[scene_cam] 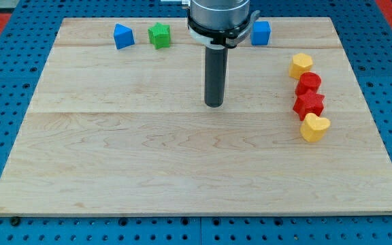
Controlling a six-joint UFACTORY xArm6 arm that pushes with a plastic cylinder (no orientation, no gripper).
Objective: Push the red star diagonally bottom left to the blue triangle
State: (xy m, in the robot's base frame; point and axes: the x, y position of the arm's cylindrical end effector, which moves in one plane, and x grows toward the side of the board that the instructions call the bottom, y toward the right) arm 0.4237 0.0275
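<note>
The red star (309, 104) lies at the view's right in a column of blocks, below a red round block (309, 83) and above a yellow heart (314, 127). A yellow block (301, 65) tops that column. The blue triangle (122, 36) lies at the view's top left, next to a green star (159, 35). My tip (214, 103) rests near the board's middle, well to the left of the red star and to the lower right of the blue triangle, touching no block.
A blue cube (260, 33) sits at the view's top, right of the arm's body (218, 17). The wooden board (114, 170) lies on a blue perforated table.
</note>
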